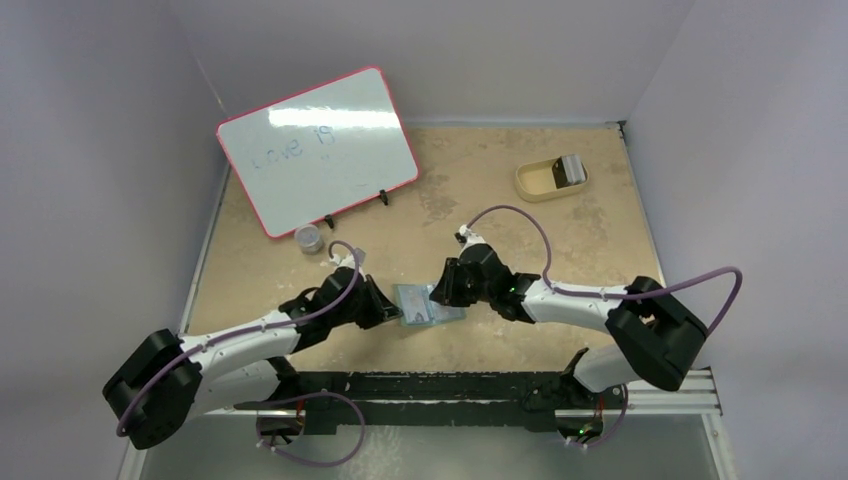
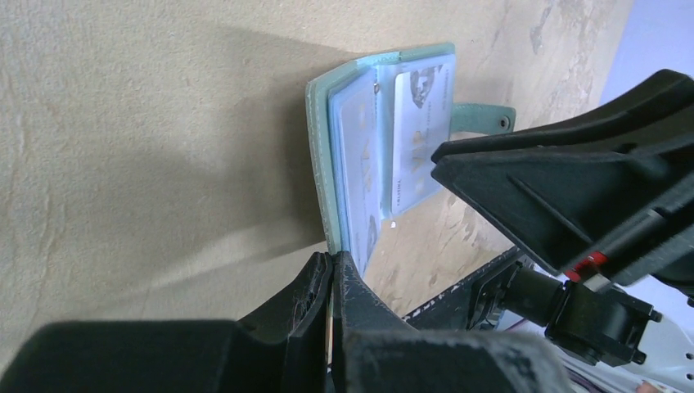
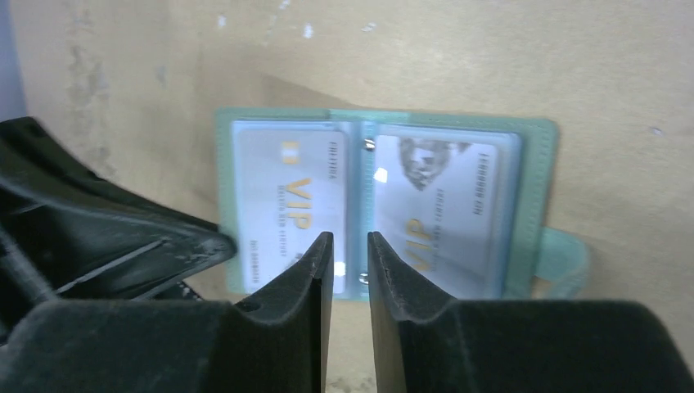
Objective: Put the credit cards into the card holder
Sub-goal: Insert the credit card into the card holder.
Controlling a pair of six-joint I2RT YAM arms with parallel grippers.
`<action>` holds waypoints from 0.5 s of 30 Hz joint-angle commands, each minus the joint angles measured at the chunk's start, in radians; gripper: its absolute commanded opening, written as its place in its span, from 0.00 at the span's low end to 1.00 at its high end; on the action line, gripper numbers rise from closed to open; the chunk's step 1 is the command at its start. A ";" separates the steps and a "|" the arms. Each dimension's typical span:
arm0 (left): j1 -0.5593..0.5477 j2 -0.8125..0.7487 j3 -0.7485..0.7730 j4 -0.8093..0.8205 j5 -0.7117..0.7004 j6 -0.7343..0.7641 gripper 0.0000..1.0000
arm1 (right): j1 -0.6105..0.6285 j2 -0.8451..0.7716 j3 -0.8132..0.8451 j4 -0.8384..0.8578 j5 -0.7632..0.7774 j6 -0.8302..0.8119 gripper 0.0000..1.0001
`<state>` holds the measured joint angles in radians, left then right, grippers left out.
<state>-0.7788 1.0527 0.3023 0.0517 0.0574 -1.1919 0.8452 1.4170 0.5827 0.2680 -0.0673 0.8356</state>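
two cards pocketed, nearly home
seeing two credit cards (image 3: 282, 205) tucked in the clear pockets of the open card holder (image 3: 542, 205), one side tilted up off the table (image 1: 500, 235); left gripper (image 2: 331, 274) shut tight at its corner, right gripper (image 3: 350, 246) hovering over the spine, slightly parted, empty; maybe more waiting in the tan tray (image 1: 522, 182) (too small to tell).

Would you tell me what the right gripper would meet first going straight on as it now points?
Most likely the open card holder, around its middle fold, though depth is unclear.
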 commanded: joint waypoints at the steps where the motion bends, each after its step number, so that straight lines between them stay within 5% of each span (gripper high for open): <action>1: 0.004 -0.032 0.054 -0.002 0.023 0.029 0.00 | -0.003 -0.015 0.023 -0.101 0.133 -0.039 0.23; 5: 0.004 -0.046 0.057 0.018 0.034 0.027 0.00 | -0.002 0.006 0.016 -0.074 0.125 -0.046 0.22; 15: 0.005 -0.006 0.004 0.221 0.075 -0.008 0.29 | -0.002 0.065 -0.043 0.067 0.094 -0.023 0.20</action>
<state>-0.7788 1.0309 0.3161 0.1307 0.1051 -1.1919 0.8440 1.4784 0.5720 0.2836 0.0242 0.8043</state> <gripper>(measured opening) 0.277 0.204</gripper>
